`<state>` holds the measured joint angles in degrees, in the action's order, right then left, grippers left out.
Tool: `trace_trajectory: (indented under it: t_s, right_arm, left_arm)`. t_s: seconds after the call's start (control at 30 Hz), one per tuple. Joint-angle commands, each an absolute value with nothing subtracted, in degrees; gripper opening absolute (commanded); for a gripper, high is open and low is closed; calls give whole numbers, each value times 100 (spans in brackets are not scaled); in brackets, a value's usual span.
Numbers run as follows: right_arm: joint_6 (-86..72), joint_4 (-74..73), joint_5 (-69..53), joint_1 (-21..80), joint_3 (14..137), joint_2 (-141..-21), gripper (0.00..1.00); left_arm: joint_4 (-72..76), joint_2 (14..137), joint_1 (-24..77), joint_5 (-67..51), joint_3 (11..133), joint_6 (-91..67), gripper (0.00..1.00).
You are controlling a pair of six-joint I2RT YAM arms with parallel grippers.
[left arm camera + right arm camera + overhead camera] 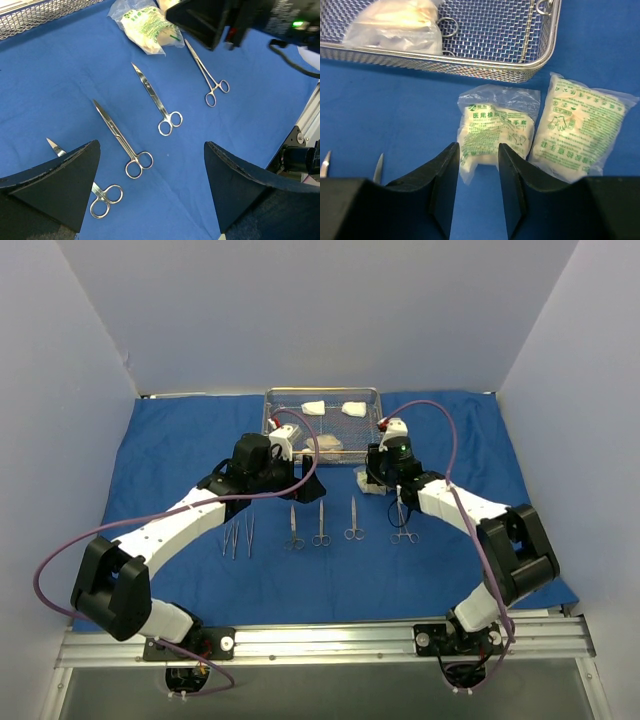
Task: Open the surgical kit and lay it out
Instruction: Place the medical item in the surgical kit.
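Observation:
The blue drape (180,450) lies spread flat. The steel mesh tray (371,397) stands at the back with two white gauze pads (313,407) and a clear packet (326,445) in it. Tweezers (240,533), three scissors (320,525) and forceps (402,524) lie in a row. My left gripper (152,170) is wide open and empty above the scissors (122,140). My right gripper (476,170) is open, its jaws on either side of the near end of a green-printed packet (497,125). A second packet (580,135) lies to its right.
The tray's near wall (470,61) stands just beyond the two packets. The right gripper's body (215,20) hangs over the forceps (207,75) in the left wrist view. Pale walls enclose three sides. A metal rail (330,640) runs along the near edge.

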<state>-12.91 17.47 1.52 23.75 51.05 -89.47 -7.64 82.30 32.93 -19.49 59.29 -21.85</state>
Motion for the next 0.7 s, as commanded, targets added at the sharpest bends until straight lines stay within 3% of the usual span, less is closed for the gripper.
trace_trajectory:
  t_s: [0.0, 0.3, 0.67]
  right_arm:
    - [-1090, 1968, 334, 2364, 5326, -9394, 33]
    - [-1204, 2021, 492, 2364, 5317, -10265, 23]
    - [-1046, 2021, 580, 2373, 5545, -10047, 28]
  left_arm:
    - [-729, 8060, 3322, -1890, 6012, -2188, 94]
    - [-888, 7972, 3349, -1688, 5968, -2180, 94]
    - [-897, 8042, 3349, -1591, 6021, -2136, 94]
